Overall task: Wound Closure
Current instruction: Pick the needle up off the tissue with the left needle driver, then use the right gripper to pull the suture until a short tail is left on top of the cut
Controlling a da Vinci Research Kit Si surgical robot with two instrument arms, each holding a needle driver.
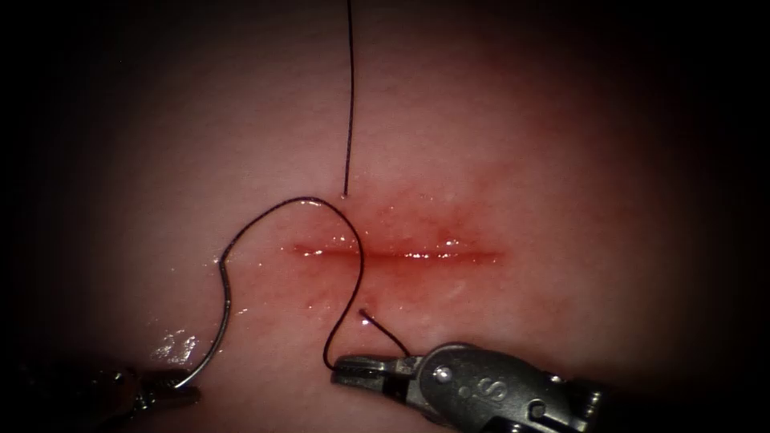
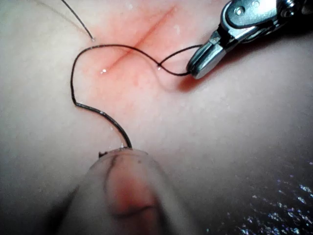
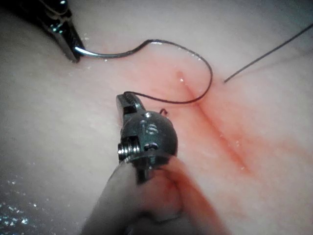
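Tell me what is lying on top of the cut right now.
The thread crosses over the cut near its left end, running to the right tool, whose shut jaws hold it. Red fluid glistens along the cut; its depth is hidden.

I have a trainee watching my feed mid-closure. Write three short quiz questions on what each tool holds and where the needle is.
1. True or false: the needle is buried in the tissue.
2. What does the right tool grip?
3. The left tool holds the needle: A near its tip, B mid-curve, C near one end, away from the thread.

Key:
1. False; it lies above the surface, left of the cut.
2. The thread, jaws shut.
3. C; the far end joins the thread.
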